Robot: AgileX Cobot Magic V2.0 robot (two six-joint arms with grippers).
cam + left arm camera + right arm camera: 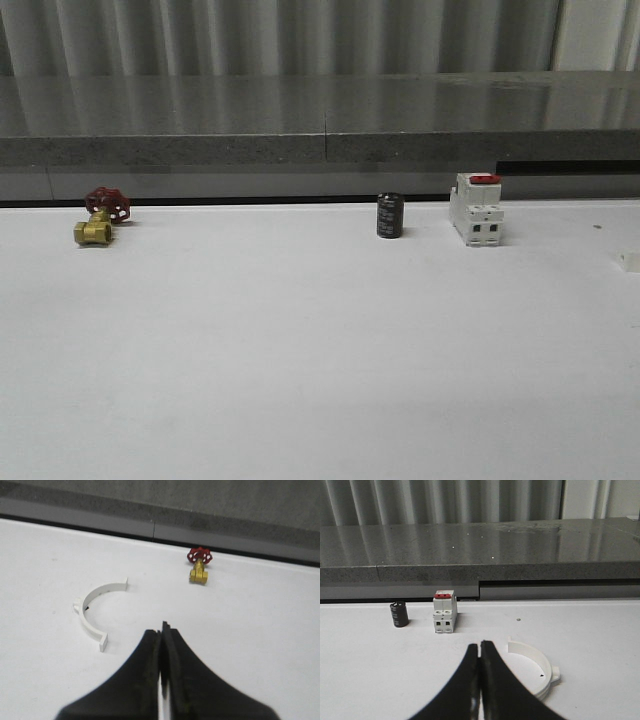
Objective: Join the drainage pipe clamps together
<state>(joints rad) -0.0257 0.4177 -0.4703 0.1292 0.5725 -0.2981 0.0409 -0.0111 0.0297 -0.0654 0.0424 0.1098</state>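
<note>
Nothing is grasped yet: the left gripper and right gripper are both clenched empty. One clamp half lies on the desk near the brass valve, the other clamp half near the breaker (well apart, I judge). Next, each gripper must open and pick its half

Right claw closed; white half-ring just beside

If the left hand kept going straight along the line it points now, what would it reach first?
The left hand, shut and empty, points across bare table. The brass valve stands ahead and slightly off to one side, likely the first thing near that line. The white clamp half lies clear to the other side. Depth is uncertain.
</note>
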